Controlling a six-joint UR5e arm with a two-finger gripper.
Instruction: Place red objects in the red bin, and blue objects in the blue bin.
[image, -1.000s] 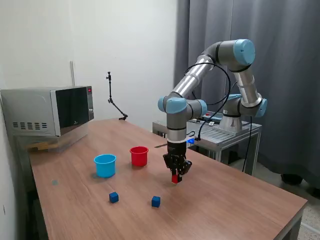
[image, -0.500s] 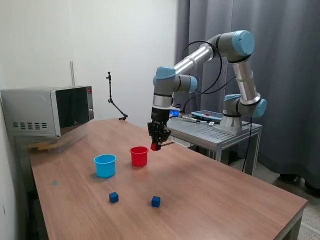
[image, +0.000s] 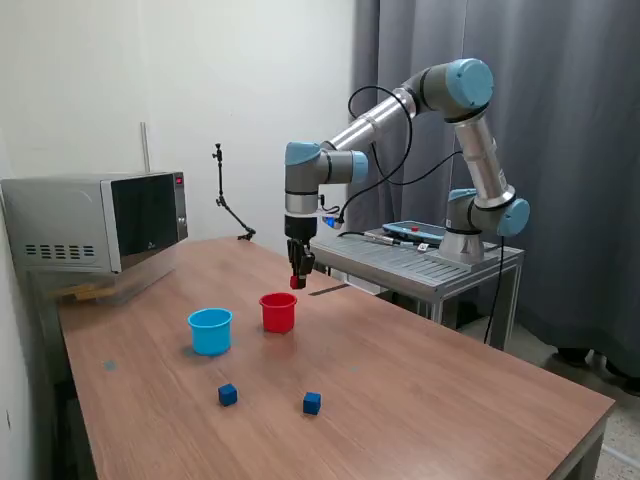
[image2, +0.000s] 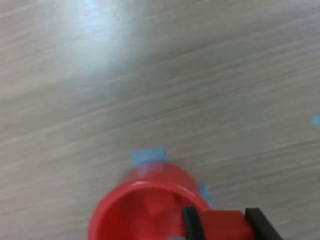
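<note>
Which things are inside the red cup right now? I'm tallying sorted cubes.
The wrist view shows the red cup's interior as blurred red, so no cube can be made out; the held red cube and jaws cover part of it.

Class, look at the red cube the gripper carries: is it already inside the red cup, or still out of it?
Out. The gripper holds the red cube above the red cup.

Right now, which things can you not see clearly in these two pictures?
- Red cup interior: wrist view, blurred, partly behind the held red cube; contents unclear.
- Gripper: exterior view, too small to judge its alignment over the cup.
- Blue cup interior: hidden by its wall.
</note>
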